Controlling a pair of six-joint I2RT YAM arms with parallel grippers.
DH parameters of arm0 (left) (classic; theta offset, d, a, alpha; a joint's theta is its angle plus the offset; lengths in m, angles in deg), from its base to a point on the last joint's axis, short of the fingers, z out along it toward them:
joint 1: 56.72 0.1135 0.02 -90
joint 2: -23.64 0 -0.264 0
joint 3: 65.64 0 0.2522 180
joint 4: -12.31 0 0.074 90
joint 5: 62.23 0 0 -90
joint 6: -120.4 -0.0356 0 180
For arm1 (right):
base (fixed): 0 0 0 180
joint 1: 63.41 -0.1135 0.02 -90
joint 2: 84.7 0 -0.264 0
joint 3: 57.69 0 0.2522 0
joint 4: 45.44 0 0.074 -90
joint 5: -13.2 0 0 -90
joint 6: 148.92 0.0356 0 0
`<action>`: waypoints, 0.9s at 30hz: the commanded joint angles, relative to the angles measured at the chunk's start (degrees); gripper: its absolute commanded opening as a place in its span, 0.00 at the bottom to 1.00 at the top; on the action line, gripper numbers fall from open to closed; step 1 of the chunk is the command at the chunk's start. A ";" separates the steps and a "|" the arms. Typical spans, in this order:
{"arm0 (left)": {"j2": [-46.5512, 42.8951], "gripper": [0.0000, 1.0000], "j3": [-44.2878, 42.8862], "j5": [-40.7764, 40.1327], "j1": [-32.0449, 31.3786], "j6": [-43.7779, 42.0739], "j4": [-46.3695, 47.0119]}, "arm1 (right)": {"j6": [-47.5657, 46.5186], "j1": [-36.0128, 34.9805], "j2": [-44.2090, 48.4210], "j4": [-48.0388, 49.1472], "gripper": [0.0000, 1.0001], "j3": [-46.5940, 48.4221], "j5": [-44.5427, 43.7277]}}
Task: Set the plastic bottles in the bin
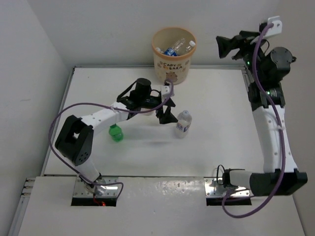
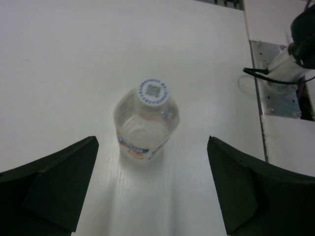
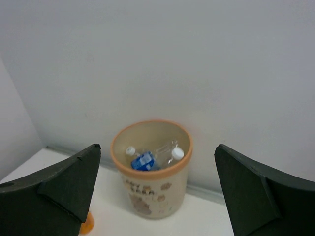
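Note:
A clear plastic bottle [image 1: 183, 124] with a white cap and a blue-white label stands upright mid-table. My left gripper [image 1: 166, 116] is open just left of it and not touching it. In the left wrist view the bottle [image 2: 147, 120] stands beyond the tips of the wide-open gripper [image 2: 152, 191]. A green bottle [image 1: 115, 132] stands under the left arm. The beige bin [image 1: 173, 66] with animal print stands at the back edge and holds several clear bottles [image 1: 174, 49]. My right gripper [image 1: 224, 45] is open, empty and raised high right of the bin. Its view shows the bin [image 3: 152, 189] and the bottles inside [image 3: 147, 160].
An orange object [image 3: 86, 223] shows partly behind my right gripper's left finger; it is hidden in the top view. White walls close the back and left of the table. The right arm's base and cable [image 2: 290, 59] sit at the table's near edge.

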 commanded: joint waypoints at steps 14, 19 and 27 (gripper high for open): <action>8.71 0.94 -7.84 3.94 -6.10 -1.23 8.75 | 3.87 7.04 14.62 -17.65 0.96 -17.70 8.03; 10.64 0.82 -8.46 3.94 -6.10 -0.62 8.75 | 4.57 7.92 14.26 -18.01 0.96 -17.44 8.73; 11.17 0.69 -8.46 3.94 -6.63 3.33 12.79 | 4.22 8.01 15.76 -18.53 0.95 -20.25 8.99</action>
